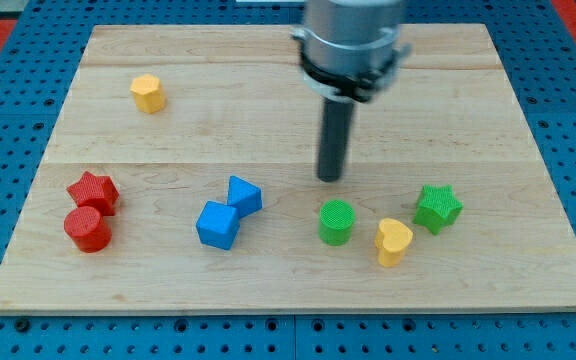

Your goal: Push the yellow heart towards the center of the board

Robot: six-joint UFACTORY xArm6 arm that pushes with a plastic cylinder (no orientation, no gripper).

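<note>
While my tip (330, 178) is being held near the middle of the table (268, 90), the yellow heart (393, 241) is being seen at roughly 4 o'clock from it, apart, toward the view's bottom. A green cylinder (336, 221) is sitting just below my tip at 6 o'clock, not touching. A green star (437, 208) is lying at 2 o'clock of the heart, close beside it. A blue cube and a blue triangular block are touching at 8 o'clock of my tip. A red star (93, 190) and red cylinder (88, 229) are being pressed together far toward 9 o'clock; a yellow hexagonal block (148, 93) is resting at 10 o'clock. No gripper is being carried, only the rod.
</note>
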